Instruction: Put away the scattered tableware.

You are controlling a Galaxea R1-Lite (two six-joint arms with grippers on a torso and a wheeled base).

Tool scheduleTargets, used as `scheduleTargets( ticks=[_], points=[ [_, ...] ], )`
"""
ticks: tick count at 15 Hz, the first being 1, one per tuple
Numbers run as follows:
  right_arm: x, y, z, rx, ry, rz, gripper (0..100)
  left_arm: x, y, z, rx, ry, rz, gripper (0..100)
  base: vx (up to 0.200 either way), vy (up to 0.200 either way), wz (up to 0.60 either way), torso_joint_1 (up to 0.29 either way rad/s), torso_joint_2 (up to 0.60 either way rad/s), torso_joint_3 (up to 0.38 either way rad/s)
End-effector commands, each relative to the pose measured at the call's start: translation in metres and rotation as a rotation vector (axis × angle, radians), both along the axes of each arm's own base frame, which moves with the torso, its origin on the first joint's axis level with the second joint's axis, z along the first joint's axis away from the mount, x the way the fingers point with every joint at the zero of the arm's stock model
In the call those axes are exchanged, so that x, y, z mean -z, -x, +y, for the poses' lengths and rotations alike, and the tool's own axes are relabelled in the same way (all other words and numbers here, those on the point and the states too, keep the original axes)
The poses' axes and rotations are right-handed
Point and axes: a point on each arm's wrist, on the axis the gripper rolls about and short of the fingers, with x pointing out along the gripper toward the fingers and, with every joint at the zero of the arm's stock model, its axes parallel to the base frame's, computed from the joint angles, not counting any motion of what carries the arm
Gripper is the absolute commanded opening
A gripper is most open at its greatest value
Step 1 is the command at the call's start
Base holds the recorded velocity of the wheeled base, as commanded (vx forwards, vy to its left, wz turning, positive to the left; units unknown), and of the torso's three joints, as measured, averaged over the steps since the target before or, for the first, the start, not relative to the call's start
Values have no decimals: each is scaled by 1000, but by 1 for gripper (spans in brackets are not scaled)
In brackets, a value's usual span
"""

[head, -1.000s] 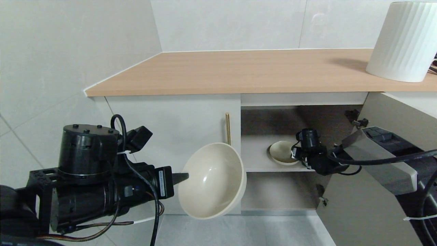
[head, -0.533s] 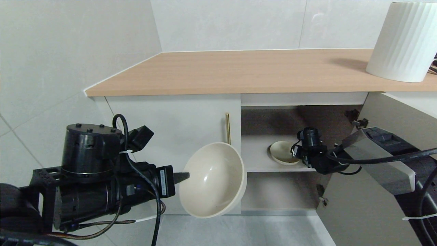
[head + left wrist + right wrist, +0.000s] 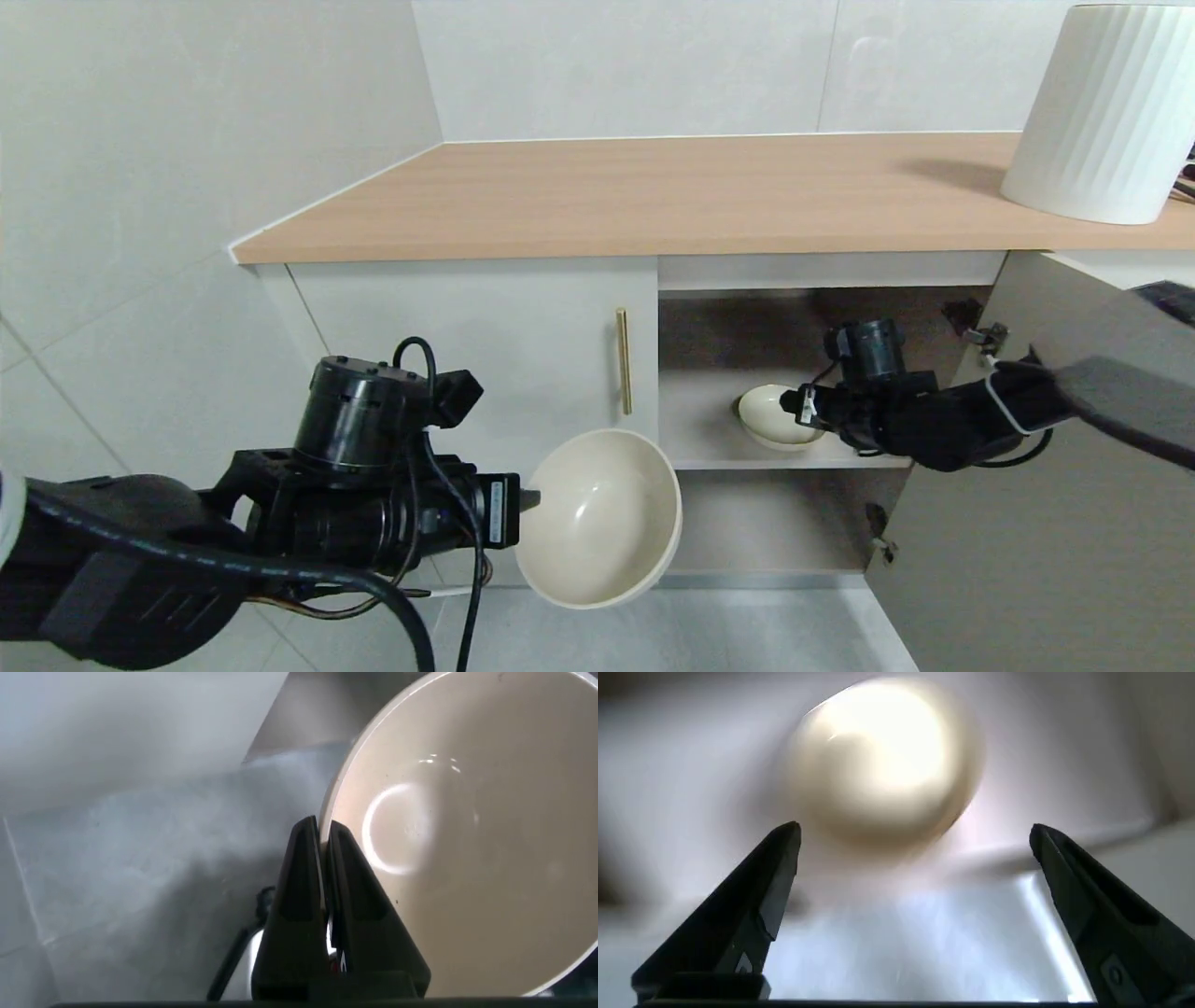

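Small bowl (image 3: 773, 417) sits on shelf (image 3: 700, 425). Right claw (image 3: 801, 405) beside it, wide open, empty. Left claw (image 3: 533, 499) pinches big bowl (image 3: 602, 523) rim; not yet stowed.

readable text: none;
white sticker (image 3: 505, 510): on the body of the left gripper (image 3: 532, 500), just behind its fingers; carries dark print, too small to make out;
numbers, brands, signs: none legible

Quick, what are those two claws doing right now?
Left gripper: shut on the bowl rim.
Right gripper: open, empty, by the dish on the shelf.
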Motion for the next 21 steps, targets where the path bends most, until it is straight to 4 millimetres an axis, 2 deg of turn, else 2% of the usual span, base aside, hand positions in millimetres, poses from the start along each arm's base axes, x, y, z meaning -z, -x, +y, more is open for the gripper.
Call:
scheduleTargets(
  ticks=[1,4,7,10,14,17,20,21],
  points=[
    [-65,80,26,-182,-29,-14,100,21,-9,-7,7,-33,57,0,0,0,0,0,0,0],
    [-88,136,45,-392,-25,127,100,33,-4,-19,50,-58,94,0,0,0,0,0,0,0],
    [-88,157,61,-475,-8,167,100,39,5,-34,87,-90,98,0,0,0,0,0,0,0],
    [-75,167,76,-525,26,225,100,39,9,-40,98,-105,88,0,0,0,0,0,0,0],
    [-50,169,94,-556,73,292,100,40,10,-42,105,-108,92,0,0,0,0,0,0,0],
    [-34,165,100,-539,109,327,100,41,11,-42,105,-108,93,0,0,0,0,0,0,0],
    [-33,165,100,-537,112,329,100,43,10,-43,107,-112,98,0,0,0,0,0,0,0],
    [-33,165,100,-537,112,329,0,45,10,-43,107,-115,103,0,0,0,0,0,0,0]
  ],
)
